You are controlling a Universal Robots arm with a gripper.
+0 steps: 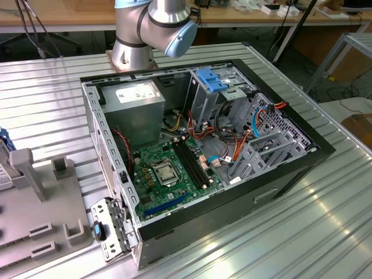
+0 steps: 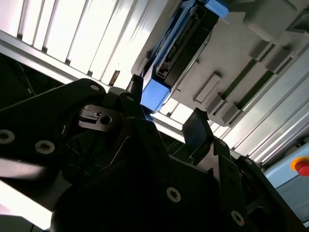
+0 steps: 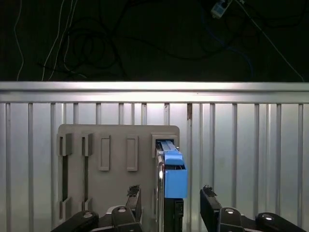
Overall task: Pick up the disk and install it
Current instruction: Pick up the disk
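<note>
The disk [image 3: 173, 176] stands on edge in a slot of a grey holder plate [image 3: 116, 145], its blue bracket facing the camera. In the second wrist view the disk [image 2: 181, 46] runs away from the gripper, with its blue bracket end closest. My gripper [image 3: 172, 205] is open, one black finger [image 3: 135, 200] on each side of the disk's edge and neither touching it. The gripper [image 2: 166, 104] hangs just short of the bracket end in the second wrist view. In the exterior view the holder plate [image 1: 40, 203] lies at the exterior view's left, beside the open computer case [image 1: 197, 151].
The case lies open on a ribbed metal table [image 1: 302, 232], showing a green motherboard [image 1: 168, 171], a grey power-supply box [image 1: 136, 110], a metal bay with blue tabs [image 1: 212, 81] and loose cables. The arm's base [image 1: 136, 40] stands behind the case. The holder has several empty slots [image 3: 104, 152].
</note>
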